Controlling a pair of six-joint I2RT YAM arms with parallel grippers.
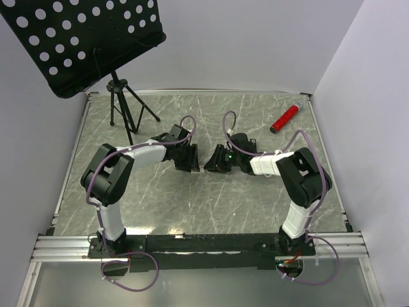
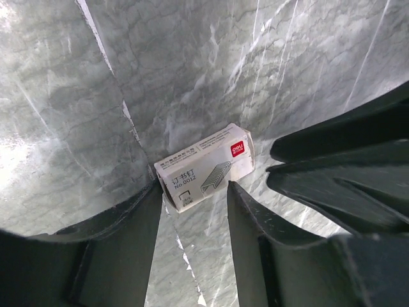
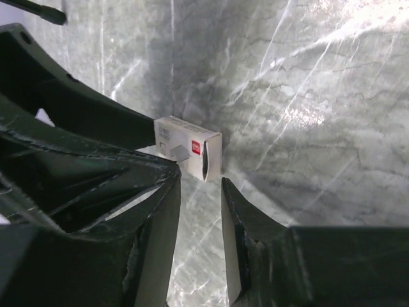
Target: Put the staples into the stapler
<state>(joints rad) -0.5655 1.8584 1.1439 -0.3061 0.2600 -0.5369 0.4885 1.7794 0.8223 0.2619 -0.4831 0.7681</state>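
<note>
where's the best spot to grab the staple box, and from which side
Grip the staple box across its two long side walls near mid-length, coming from above. It lies flat, broad printed face up, so the narrow width suits the open left end effector; the end facing the right end effector looks open and crushable.

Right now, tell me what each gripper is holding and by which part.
The right gripper holds nothing, jaws open short of the staple box. The left gripper straddles the box's end; whether it grips cannot be told.
</note>
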